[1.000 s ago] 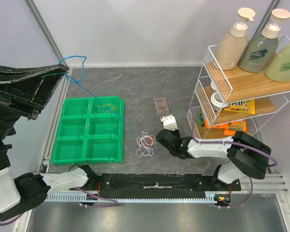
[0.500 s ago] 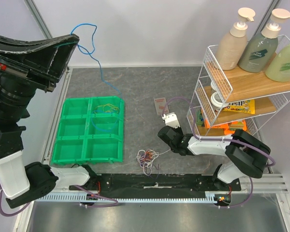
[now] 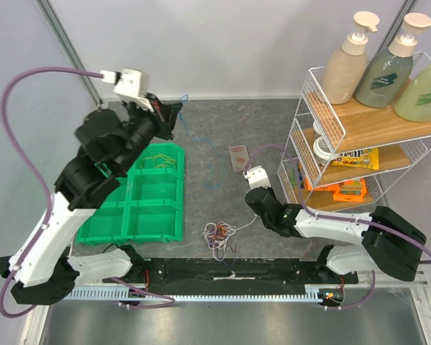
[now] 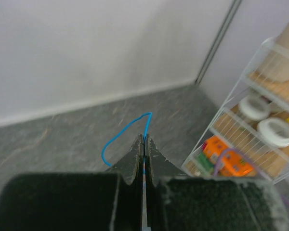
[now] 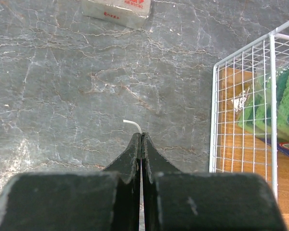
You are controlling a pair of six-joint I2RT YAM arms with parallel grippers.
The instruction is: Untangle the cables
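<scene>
1. Far left: a green tray (image 3: 133, 188) with six compartments lies on the grey table (image 3: 273, 122). A yellow cable (image 3: 158, 159) lies coiled in its back right compartment.

2. Left arm: the left gripper (image 4: 143, 140) is raised above the tray's back right corner. Its jaws are pressed together on the blue cable (image 4: 118, 135). A short loop of this cable sticks out past the fingertips. In the top view the rest hangs down towards the table, right of the tray.

3. Centre, near edge: the cable tangle (image 3: 217, 236) rests on the table just right of the tray's near right corner. Purple, orange and white strands can be made out in it; the other colours are too fine to tell apart.

4. Centre, further back: a small flat packet (image 3: 238, 156) lies on the table, well apart from the tangle.

5. Right arm: the right gripper (image 5: 141, 137) sits low over the table, between the tangle and the rack. Its jaws are clamped on the white cable (image 5: 131, 123), whose short end curls out beyond the tips. In the top view a thin strand runs from the gripper to the tangle.

6. Far right: a white wire rack (image 3: 323, 144) stands on the table.
</scene>
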